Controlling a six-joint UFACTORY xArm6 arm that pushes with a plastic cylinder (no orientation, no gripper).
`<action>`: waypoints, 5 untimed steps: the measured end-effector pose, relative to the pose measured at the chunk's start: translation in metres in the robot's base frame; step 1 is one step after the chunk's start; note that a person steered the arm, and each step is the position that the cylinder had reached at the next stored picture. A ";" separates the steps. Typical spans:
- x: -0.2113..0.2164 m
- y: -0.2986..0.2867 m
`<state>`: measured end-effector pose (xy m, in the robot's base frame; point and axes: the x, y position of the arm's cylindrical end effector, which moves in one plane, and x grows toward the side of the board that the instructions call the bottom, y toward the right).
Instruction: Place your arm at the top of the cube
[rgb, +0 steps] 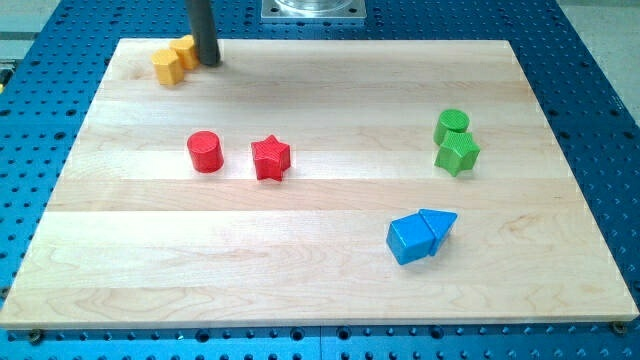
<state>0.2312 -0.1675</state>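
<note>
The blue cube (409, 240) sits toward the wooden board's (320, 290) bottom right in the view, touching a blue triangular block (438, 228) on its right. Far off at the top left, my tip (208, 60) stands upright, right beside one of two yellow blocks (174, 59). I have no jaws, only a rod.

My tip (207, 60) sits at the counter (320, 290)'s top left corner, seemingly touching one of two yellow blocks (173, 60). Red cylinder (205, 152) and red star (270, 158) block left-centre; green pair (455, 142) and blue pair (420, 236) crowd the right. Wide lanes run between, and along the bottom edge.
</note>
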 end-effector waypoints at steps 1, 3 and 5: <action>0.009 -0.020; 0.088 0.087; 0.094 0.087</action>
<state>0.3248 -0.0804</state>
